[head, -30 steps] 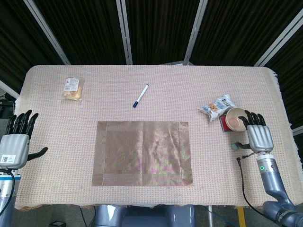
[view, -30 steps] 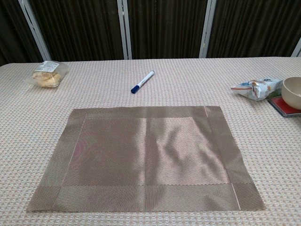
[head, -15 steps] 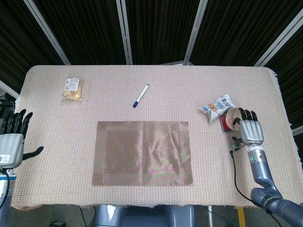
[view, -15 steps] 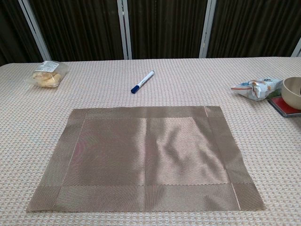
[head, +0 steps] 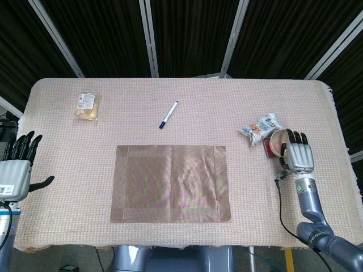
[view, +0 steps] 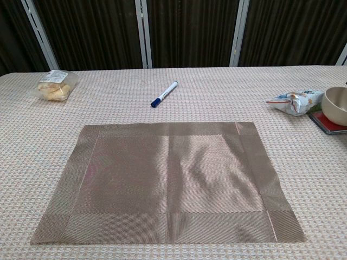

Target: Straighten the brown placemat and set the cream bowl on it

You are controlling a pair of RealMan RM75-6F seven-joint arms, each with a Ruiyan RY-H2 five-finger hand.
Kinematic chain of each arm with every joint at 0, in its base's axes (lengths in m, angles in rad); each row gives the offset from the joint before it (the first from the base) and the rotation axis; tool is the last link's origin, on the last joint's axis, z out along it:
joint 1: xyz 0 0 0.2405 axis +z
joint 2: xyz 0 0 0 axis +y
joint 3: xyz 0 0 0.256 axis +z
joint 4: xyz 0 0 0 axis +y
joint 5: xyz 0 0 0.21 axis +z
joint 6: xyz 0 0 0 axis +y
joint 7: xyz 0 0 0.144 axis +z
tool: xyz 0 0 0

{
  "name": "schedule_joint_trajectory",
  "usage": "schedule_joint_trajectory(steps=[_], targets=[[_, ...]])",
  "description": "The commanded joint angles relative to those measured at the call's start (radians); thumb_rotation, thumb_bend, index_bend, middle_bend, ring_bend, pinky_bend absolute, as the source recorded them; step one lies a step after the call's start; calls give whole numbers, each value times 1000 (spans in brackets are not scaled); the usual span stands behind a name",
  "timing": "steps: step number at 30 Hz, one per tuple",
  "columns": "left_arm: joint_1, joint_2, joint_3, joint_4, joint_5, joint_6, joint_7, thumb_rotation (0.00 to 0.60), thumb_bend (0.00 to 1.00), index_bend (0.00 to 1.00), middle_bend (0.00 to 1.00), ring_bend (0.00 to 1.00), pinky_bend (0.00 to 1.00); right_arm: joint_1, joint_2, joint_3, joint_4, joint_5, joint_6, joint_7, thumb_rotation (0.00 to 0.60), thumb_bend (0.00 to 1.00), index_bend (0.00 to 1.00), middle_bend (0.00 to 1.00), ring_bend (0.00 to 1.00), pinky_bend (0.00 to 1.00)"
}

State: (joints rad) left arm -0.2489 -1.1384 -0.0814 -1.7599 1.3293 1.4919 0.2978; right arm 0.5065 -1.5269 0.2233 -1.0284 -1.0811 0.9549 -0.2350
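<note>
Since 1.0 s ago right hand [head: 298, 156] moved down, fingers curled around cream bowl [head: 278, 142] at counter's 3 o'clock, apparently securing it; left hand [head: 15, 173] idle, fingers spread; brown placemat [head: 171, 184] central, squared.

A blue-capped white pen [head: 168, 114] lay at a slant on the woven cream tablecloth [head: 187, 93], toward the far middle of the table. Off at the far left corner sat a clear packet of pale pastries [head: 87, 106] with a small label on top, well apart from everything else. Over on the right a crumpled snack bag [head: 258, 127] rested just beside a flat red square [view: 327, 123], with dark curtains and pale frame bars [head: 148, 37] behind the table
</note>
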Motion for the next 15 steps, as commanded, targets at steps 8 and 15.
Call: schedule_joint_trajectory(steps=[8, 15], targets=[[4, 1, -8, -2, 3, -16, -4, 600, 0, 0, 0, 0, 0, -15, 37, -5, -54, -41, 48, 29, 600, 415, 658, 0, 0, 0], [8, 9, -14, -6, 12, -22, -20, 600, 0, 0, 0, 0, 0, -33, 148, -52, -252, -196, 161, 0, 600, 426, 658, 0, 0, 0]])
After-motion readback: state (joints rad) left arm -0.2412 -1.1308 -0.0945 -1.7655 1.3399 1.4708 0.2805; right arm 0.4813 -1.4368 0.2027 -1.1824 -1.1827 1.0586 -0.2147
